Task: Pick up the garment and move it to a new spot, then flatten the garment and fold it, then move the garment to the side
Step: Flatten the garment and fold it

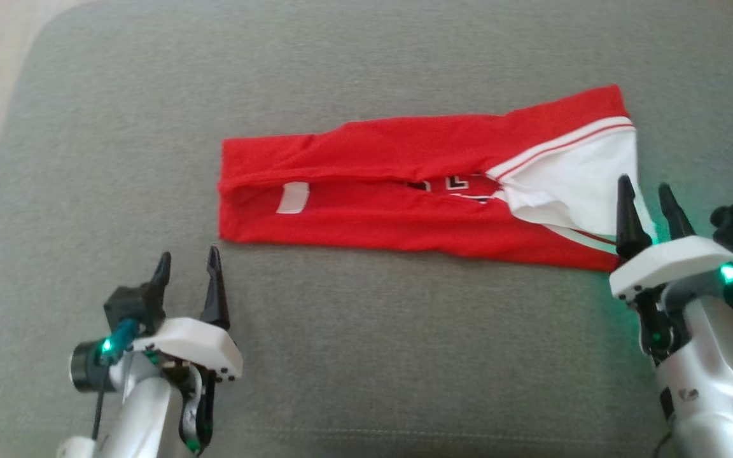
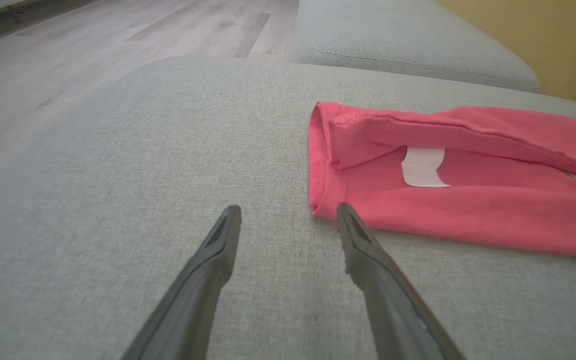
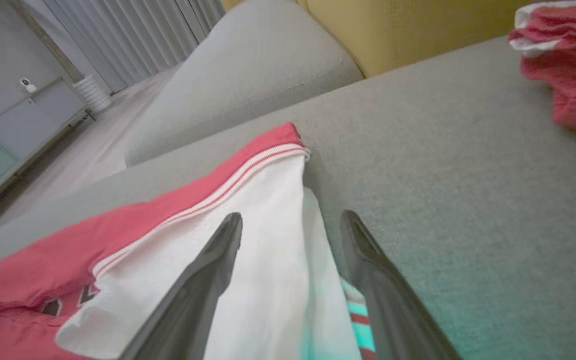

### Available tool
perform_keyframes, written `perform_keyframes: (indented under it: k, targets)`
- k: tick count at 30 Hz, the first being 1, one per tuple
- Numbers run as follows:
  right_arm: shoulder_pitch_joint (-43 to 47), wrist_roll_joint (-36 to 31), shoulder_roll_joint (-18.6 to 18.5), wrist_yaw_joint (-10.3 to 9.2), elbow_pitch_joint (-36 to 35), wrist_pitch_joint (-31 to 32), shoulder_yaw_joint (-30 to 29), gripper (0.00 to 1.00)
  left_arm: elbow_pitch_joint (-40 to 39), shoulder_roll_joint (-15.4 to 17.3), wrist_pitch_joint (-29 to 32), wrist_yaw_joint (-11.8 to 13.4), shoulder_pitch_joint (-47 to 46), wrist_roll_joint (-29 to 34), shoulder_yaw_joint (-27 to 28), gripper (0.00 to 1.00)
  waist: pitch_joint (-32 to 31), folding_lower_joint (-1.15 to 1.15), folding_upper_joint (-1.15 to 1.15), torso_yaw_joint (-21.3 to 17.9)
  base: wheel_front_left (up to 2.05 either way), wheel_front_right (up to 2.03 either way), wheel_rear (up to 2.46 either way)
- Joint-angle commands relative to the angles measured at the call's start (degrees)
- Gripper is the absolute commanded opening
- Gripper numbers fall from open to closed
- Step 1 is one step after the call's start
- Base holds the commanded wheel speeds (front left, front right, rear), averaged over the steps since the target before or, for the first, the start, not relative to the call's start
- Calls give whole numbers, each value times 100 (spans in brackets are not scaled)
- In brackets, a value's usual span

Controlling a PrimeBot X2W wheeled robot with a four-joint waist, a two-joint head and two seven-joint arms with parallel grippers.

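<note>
The garment (image 1: 404,191) is a red shirt with a white sleeve, folded into a long strip across the grey sofa cushion (image 1: 354,356). Its left end with a white label lies in the left wrist view (image 2: 468,200); its white sleeve end lies in the right wrist view (image 3: 258,260). My left gripper (image 1: 188,266) (image 2: 289,215) stands open just off the strip's near left corner, with nothing between its fingers. My right gripper (image 1: 645,191) (image 3: 292,222) is open over the sleeve's edge, the white cloth lying loose beneath and between its fingers.
A second grey cushion (image 2: 408,40) and a yellow sofa back (image 3: 393,30) lie beyond the garment. Another red and white cloth (image 3: 563,65) lies bunched on the cushion off to my right. Wooden floor (image 2: 68,55) runs past the cushion's left edge.
</note>
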Motion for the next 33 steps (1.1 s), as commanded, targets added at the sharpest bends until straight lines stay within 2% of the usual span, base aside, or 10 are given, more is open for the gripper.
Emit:
perform_keyframes:
  k: [1,6,9,10,11,12,18,28,33]
  targets:
    - [-179,-99,34,37,-31,39,30,100,-215,46,-35,-19,-79,43,227,100,-15,0,0,147,0,0,0]
    - [-374,-476,37,37,628,213,-279,100,-319,-5,-35,-80,12,68,222,100,43,0,0,387,0,0,0]
    - [-484,-565,159,37,905,345,-231,100,-345,-15,-35,-92,1,76,246,100,85,0,0,453,0,0,0]
    - [-504,-540,214,37,958,405,-168,75,-350,-16,-35,-98,-6,80,251,100,93,0,0,467,0,0,0]
    - [-515,-500,262,37,990,462,-87,29,-355,-18,-35,-105,-15,87,256,100,100,0,0,479,0,0,0]
    - [-518,-420,310,37,986,497,4,0,-360,-19,-35,-110,-25,85,258,100,106,0,0,487,0,0,0]
    - [-510,-142,279,37,956,407,210,0,-381,-21,-35,-82,-64,1,188,100,114,0,0,443,0,0,0]
    - [-864,-186,-368,37,734,-269,-54,0,-366,-22,-35,-75,-57,-169,-74,100,-5,0,0,143,0,0,0]
    - [-934,-209,-259,37,66,-163,540,0,-310,-22,-35,-25,-23,-298,-188,100,-98,0,0,-18,0,0,0]
